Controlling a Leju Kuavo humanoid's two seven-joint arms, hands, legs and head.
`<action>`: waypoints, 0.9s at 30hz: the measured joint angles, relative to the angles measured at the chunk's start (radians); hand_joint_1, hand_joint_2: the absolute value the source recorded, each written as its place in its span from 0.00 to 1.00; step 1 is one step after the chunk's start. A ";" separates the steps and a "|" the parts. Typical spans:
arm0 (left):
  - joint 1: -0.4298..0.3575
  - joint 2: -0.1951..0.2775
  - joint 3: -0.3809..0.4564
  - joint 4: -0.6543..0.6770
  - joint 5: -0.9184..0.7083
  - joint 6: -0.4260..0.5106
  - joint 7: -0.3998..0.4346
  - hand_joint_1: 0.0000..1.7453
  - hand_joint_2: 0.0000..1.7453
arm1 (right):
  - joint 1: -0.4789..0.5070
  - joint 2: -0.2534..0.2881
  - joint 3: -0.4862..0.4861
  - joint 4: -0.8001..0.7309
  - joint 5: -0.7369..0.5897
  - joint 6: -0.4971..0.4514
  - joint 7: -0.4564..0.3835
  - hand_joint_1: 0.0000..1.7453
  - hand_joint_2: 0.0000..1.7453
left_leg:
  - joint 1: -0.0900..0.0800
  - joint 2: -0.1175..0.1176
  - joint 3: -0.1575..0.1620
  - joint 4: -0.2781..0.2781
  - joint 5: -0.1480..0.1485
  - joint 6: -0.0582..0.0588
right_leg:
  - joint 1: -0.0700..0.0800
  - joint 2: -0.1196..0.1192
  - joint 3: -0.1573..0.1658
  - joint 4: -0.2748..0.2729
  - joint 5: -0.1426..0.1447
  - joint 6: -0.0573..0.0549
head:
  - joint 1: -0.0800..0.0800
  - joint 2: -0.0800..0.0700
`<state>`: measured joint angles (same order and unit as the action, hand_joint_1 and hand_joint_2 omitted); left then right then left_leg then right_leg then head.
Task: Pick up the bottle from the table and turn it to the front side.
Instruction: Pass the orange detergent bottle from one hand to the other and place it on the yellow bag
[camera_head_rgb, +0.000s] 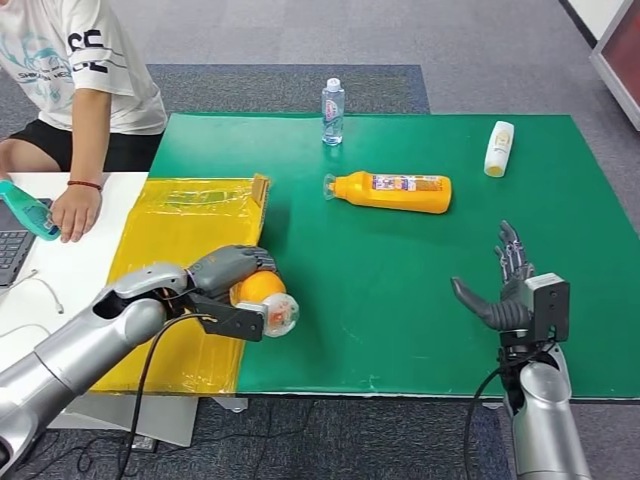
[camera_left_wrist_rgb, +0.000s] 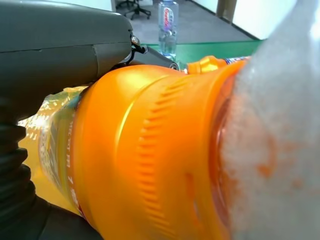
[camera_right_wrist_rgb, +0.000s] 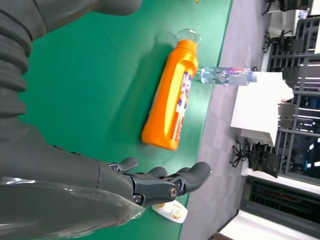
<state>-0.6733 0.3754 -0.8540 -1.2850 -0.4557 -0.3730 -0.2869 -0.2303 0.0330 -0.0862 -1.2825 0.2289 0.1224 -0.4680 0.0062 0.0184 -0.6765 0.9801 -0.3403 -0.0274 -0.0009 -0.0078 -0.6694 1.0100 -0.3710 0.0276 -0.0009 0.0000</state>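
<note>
- Left hand (camera_head_rgb: 234, 272): wrapped around an orange bottle (camera_head_rgb: 264, 297), near the table's front edge where the yellow bag (camera_head_rgb: 181, 230) meets the green mat (camera_head_rgb: 453, 290); clear cap pointing toward the mat's middle.
- Left wrist view: orange shoulder and ribbed neck up close, a strip of label partly readable at the hand end; which face is turned forward cannot be told.
- Held low and roughly level, probably so the body can be rolled until the label faces front; whether lifted clear of the surface or resting on it cannot be told.
- Right hand (camera_head_rgb: 504, 285): holding nothing, fingers spread and pointing up, hovering near the mat's front right corner; likely waiting, well apart from every bottle.
- Second orange bottle (camera_head_rgb: 392, 191): lying on its side mid-mat toward the far edge, clear cap to the left, label up; plainly seen past the right hand's fingers (camera_right_wrist_rgb: 166, 182) in the right wrist view.
- Water bottle (camera_head_rgb: 333, 111): upright at the far edge, cap on, clear liquid inside.
- Small white bottle (camera_head_rgb: 499, 148): lying near the far right corner; contents hidden.
- Orange bottles opaque: fill level not visible.
- Person's hand (camera_head_rgb: 74, 210): resting on the white side table (camera_head_rgb: 90, 260) beyond the left edge, holding a teal object (camera_head_rgb: 26, 212).
</note>
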 joint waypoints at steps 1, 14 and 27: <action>-0.016 0.011 -0.005 0.001 0.023 -0.026 -0.005 1.00 1.00 | 0.000 0.001 0.000 0.002 0.006 0.001 0.001 0.00 1.00 | 0.000 0.000 0.000 0.000 0.000 0.000 | 0.000 0.000 0.000 0.000 0.000 0.000 | 0.000 0.000; -0.549 0.161 -0.235 0.032 0.573 -0.557 0.175 1.00 1.00 | -0.066 0.029 0.072 0.156 0.047 0.010 -0.021 0.00 1.00 | 0.002 0.000 -0.001 0.000 0.002 -0.002 | 0.002 0.000 -0.001 0.000 0.002 -0.002 | 0.000 0.000; -0.920 0.176 -0.610 0.071 1.168 -0.717 0.562 1.00 1.00 | -0.194 0.074 0.218 0.293 0.031 0.018 -0.024 0.00 1.00 | 0.001 0.000 0.000 0.000 0.003 -0.003 | 0.002 0.000 0.000 0.002 0.002 -0.002 | 0.000 0.000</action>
<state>-1.5931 0.5517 -1.4638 -1.2140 0.7124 -1.0903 0.2751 -0.4238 0.1066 0.1321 -0.9893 0.2601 0.1408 -0.4917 0.0075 0.0186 -0.6768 0.9799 -0.3372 -0.0299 0.0008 -0.0076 -0.6693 1.0121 -0.3692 0.0257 -0.0009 0.0000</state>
